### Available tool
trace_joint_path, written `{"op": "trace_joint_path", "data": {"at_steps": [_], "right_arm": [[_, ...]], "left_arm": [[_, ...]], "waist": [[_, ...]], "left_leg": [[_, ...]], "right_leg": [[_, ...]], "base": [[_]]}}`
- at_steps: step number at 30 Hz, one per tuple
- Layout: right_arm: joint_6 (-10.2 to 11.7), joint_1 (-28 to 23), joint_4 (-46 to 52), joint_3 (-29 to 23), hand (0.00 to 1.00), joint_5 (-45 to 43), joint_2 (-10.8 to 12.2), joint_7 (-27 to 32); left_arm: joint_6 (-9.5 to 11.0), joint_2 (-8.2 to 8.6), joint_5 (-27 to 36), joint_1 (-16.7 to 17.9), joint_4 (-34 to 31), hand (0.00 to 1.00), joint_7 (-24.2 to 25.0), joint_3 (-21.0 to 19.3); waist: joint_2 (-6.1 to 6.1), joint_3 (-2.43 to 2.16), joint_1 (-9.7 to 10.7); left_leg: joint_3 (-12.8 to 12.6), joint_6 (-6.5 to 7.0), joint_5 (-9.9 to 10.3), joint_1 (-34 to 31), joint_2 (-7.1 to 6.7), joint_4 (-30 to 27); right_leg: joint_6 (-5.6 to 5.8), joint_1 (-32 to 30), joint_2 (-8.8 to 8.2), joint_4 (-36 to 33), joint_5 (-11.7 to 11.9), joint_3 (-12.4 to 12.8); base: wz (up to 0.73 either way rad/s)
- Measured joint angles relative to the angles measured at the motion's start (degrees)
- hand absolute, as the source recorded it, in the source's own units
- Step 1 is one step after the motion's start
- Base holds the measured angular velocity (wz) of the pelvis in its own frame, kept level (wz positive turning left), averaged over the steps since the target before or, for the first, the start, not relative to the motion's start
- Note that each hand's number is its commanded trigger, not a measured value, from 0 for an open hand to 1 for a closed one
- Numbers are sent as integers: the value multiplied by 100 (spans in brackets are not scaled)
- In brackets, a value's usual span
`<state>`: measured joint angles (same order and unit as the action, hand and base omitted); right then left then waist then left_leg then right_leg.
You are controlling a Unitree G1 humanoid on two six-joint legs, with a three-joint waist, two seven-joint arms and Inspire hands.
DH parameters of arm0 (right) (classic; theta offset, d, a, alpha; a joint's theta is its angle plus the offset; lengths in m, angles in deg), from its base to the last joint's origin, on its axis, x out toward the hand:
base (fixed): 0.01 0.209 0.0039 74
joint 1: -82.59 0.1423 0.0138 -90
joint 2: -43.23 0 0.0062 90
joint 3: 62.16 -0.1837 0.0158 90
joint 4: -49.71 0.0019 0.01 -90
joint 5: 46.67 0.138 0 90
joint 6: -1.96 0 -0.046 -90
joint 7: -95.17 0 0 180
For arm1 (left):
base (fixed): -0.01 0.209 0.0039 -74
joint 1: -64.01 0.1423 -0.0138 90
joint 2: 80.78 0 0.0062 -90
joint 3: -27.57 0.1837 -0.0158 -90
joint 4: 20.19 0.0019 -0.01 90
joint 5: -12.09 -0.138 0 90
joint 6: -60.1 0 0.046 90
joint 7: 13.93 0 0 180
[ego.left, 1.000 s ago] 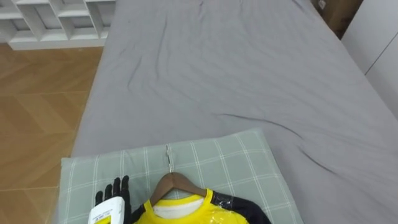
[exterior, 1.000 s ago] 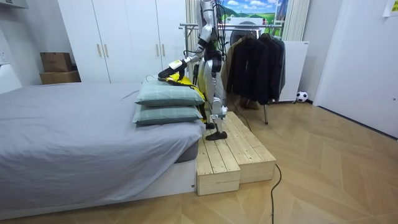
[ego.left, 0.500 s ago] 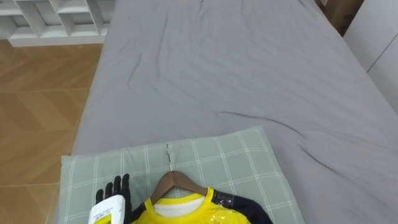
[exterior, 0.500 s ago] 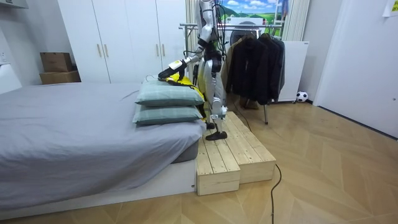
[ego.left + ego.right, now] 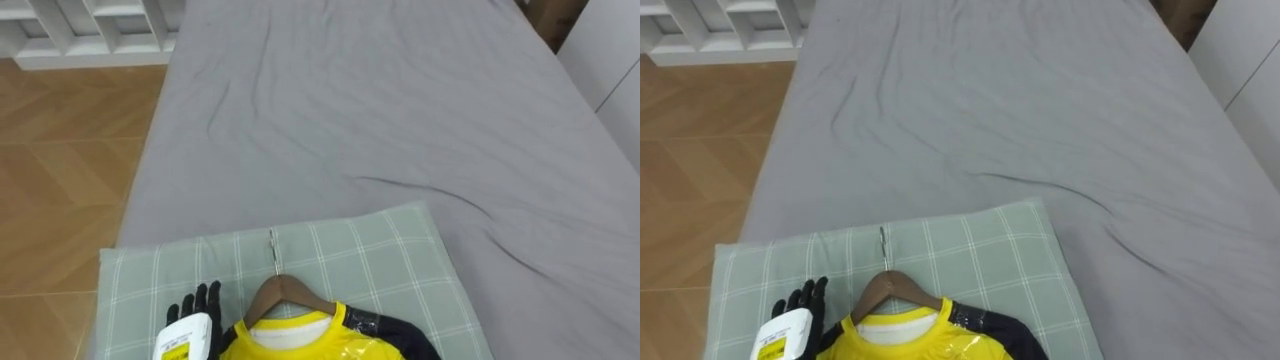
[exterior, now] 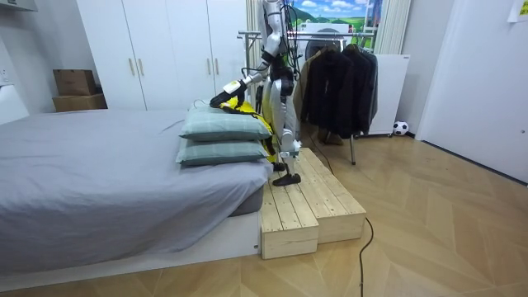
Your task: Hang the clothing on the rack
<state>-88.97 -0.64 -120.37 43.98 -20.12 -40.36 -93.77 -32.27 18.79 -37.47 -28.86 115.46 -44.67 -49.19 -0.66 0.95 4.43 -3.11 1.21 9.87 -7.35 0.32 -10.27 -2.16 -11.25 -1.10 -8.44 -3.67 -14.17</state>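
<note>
1. Well, in the left eye view my left hand [image 5: 195, 308] rests on the green pillow [image 5: 370, 250], fingers straight and spread, gripping nothing. The yellow shirt [image 5: 300, 345] on its wooden hanger [image 5: 284, 294] lies just to the hand's right.
2. In the room view I stand on the wooden platform [image 6: 301, 206], reaching over the pillows. Dark clothes [image 6: 338, 82] hang behind me.
3. In the right eye view, the hook [image 5: 882, 240] points away beyond my fingertips. I judge I should curl round the hanger's neck, not the cloth, so the shirt lifts level.
</note>
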Motion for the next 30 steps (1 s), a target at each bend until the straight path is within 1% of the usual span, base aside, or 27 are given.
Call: {"op": "trace_joint_path", "data": {"at_steps": [9,16,19,25,27,30], "right_arm": [[8,-15,-2,3,0,-12,-5,0],[6,-14,0,2,0,-17,-5,-1],[4,-15,6,9,0,-13,-5,0],[5,-21,17,27,0,-13,-3,3],[-6,-26,15,30,0,-15,0,5],[-38,-38,14,27,0,-8,8,9]], "left_arm": [[-11,2,2,28,-20,0,468,56],[-6,-12,25,30,64,0,623,56],[-5,-9,58,33,134,0,670,57],[39,-10,57,33,364,0,664,46],[44,-10,55,30,490,0,637,31],[65,-16,61,31,614,0,578,8]], "waist": [[-7,-5,7],[6,0,8],[31,9,1],[90,-5,-8],[139,-20,-6],[191,-18,-7]], "left_leg": [[-1,1,-1,22,3,-11],[-2,1,-1,37,3,-3],[-2,1,-1,39,1,3],[-19,1,-1,59,-2,19],[-22,1,-1,64,0,18],[-25,1,-1,85,3,17]], "right_leg": [[0,14,2,-18,0,0],[0,25,0,-19,0,-10],[4,25,-1,-15,-4,-16],[6,27,0,-19,-5,-12],[6,29,2,-21,-5,-8],[5,42,8,-32,-5,13]], "base": [[0],[0],[0],[0],[0],[0]]}}
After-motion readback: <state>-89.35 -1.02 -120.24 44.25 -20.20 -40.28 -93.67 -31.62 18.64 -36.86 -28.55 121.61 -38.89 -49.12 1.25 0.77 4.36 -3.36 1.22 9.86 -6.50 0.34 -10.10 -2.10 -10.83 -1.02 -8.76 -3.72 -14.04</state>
